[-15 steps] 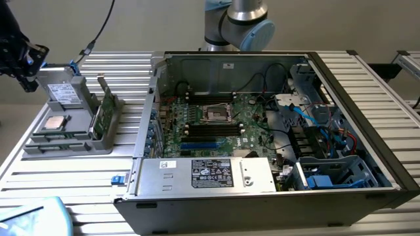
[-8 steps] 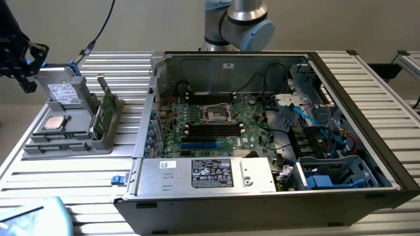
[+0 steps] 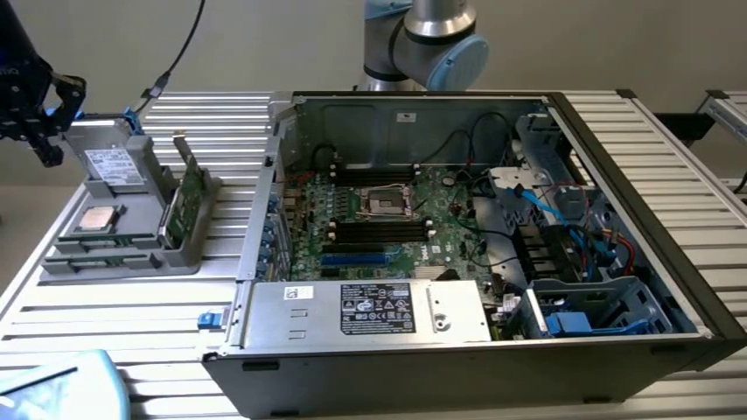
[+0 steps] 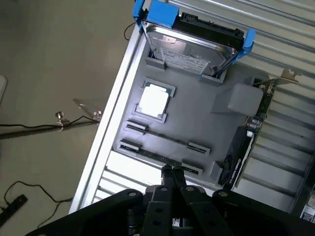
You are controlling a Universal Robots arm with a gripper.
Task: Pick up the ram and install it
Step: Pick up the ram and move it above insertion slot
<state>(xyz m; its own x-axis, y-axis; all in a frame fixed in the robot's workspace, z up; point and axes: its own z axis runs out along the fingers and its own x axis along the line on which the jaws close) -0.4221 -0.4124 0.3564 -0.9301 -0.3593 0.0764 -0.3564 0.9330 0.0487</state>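
**The ram** (image 4: 157,156) is, as far as the edge-on view allows, the thin dark stick standing on its long edge in a clipped slot of the grey tray (image 4: 197,118). It is in the slot farthest from the hard drive (image 4: 189,46). Its long axis runs parallel to the tray's short side. In the exterior view the ram (image 3: 100,259) lies along the tray's (image 3: 175,259) near end, pointing across toward the exterior view's left and right.

The gripper (image 4: 172,171) hangs above the tray with its two fingers pressed together and nothing between them. In the exterior view the gripper (image 3: 49,156) is at the far left, just beside the hard drive (image 3: 114,164) and apart from the ram.

- **On the tray:** the square silver processor chip (image 4: 154,101) lies flat between the hard drive and the ram slots. A wide expansion card (image 4: 243,147) stands on edge along the tray's side.
- **Beside the tray:** to the exterior view's right is the opened computer case (image 3: 653,262), holding the motherboard (image 3: 386,210) and its dark memory slots (image 3: 380,229). The power supply (image 3: 367,311) is at the near wall.

Loose cables (image 3: 548,201) hang beside the board.
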